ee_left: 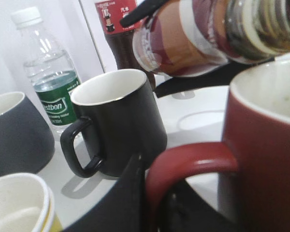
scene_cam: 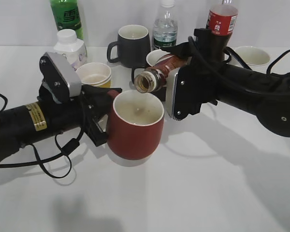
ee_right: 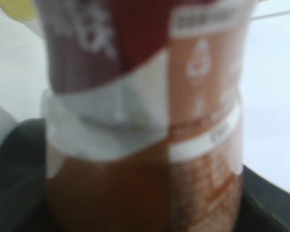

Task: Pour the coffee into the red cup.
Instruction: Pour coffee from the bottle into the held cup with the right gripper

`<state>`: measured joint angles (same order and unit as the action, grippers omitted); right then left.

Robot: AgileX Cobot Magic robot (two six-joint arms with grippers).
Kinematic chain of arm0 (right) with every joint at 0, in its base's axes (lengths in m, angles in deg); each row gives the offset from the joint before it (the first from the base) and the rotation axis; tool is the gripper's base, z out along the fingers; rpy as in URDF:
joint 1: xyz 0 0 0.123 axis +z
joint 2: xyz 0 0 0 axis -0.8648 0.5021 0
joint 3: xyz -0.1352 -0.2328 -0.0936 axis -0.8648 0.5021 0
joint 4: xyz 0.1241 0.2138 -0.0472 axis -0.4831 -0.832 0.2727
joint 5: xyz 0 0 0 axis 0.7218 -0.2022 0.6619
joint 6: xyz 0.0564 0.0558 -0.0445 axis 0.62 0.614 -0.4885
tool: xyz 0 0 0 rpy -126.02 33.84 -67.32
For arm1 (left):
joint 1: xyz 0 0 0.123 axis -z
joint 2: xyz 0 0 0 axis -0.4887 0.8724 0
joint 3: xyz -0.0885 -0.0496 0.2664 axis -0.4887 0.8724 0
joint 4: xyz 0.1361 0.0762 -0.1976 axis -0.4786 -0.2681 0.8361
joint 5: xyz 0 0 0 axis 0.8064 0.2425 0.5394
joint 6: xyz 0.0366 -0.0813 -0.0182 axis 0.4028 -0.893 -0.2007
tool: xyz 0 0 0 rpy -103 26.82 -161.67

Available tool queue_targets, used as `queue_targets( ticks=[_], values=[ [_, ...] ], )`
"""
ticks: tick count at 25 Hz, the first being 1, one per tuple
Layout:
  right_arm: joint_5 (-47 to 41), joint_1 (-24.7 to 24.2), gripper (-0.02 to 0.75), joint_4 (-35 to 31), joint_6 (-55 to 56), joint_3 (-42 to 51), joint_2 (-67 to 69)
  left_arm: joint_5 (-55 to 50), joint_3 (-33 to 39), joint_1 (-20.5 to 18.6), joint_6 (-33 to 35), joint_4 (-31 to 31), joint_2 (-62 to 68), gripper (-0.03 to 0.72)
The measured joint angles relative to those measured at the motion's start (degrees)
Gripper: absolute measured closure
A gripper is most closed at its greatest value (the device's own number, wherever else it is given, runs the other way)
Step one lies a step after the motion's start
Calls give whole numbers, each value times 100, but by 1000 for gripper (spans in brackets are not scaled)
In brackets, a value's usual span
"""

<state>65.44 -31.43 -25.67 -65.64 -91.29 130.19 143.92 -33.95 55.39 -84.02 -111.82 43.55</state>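
Observation:
The red cup (scene_cam: pixel 135 128) is held up over mid-table, white inside; it also shows in the left wrist view (ee_left: pixel 266 145). My left gripper (scene_cam: pixel 100 116) is shut on its loop handle (ee_left: pixel 183 164). My right gripper (scene_cam: pixel 176 72) is shut on the coffee bottle (scene_cam: pixel 157 75), which lies tilted almost flat with its open mouth (scene_cam: pixel 144 83) over the cup's far rim. The bottle's red-and-white label fills the right wrist view (ee_right: pixel 145 121) and shows at the top of the left wrist view (ee_left: pixel 198 34). No stream of liquid is visible.
Behind the cup stand a black mug (ee_left: pixel 118 121), a grey mug (scene_cam: pixel 131 44), a small yellow cup (scene_cam: pixel 94 74), a white jar (scene_cam: pixel 70 46), a green bottle (scene_cam: pixel 66 17), a water bottle (scene_cam: pixel 165 29), a cola bottle (scene_cam: pixel 221 17) and a white cup (scene_cam: pixel 251 57).

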Motion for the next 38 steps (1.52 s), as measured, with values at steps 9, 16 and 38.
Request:
queue_targets(
  ticks=[9,16,38],
  values=[
    [146,0,235,7,-323,0,0,140,0,0,130,10,0,643],
    [270,0,235,7,-564,0,0,140,0,0,188,10,0,643],
    [482,0,235,-2,-1205,0,0,135,0,0,203,4,0,643]
  ],
)
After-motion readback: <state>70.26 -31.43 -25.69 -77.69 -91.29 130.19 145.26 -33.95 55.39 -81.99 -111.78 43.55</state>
